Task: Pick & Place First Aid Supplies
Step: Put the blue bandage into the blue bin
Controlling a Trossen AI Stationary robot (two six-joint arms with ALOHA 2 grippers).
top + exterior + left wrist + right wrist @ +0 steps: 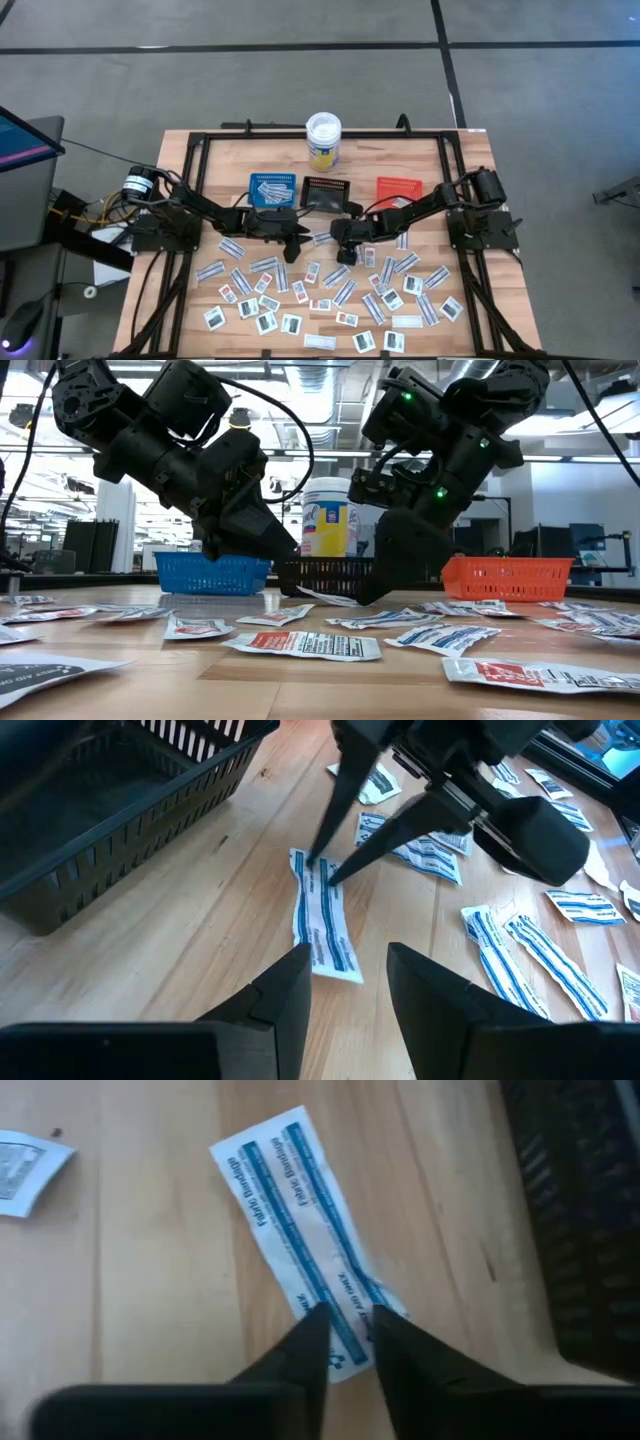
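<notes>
Many small flat packets lie scattered over the near half of the wooden table. One white-and-blue bandage strip lies flat between the two grippers, in front of the black tray. My right gripper has come in from the right and is closing on one end of this strip. My left gripper hangs open just above the table at the strip's other end and touches nothing. The high view shows both grippers, left and right, close together at the table's middle. My right gripper is closing its two fingertips on the bandage strip's end, slanting down from above and the right. The fingers lie roughly along the strip. The rest of the strip lies flat on the wood.
Behind the grippers stand a blue tray holding strips, a black tray and an orange tray. The white-lidded tub stands at the far edge. Packets cover the near wood, and a black frame rims the table.
</notes>
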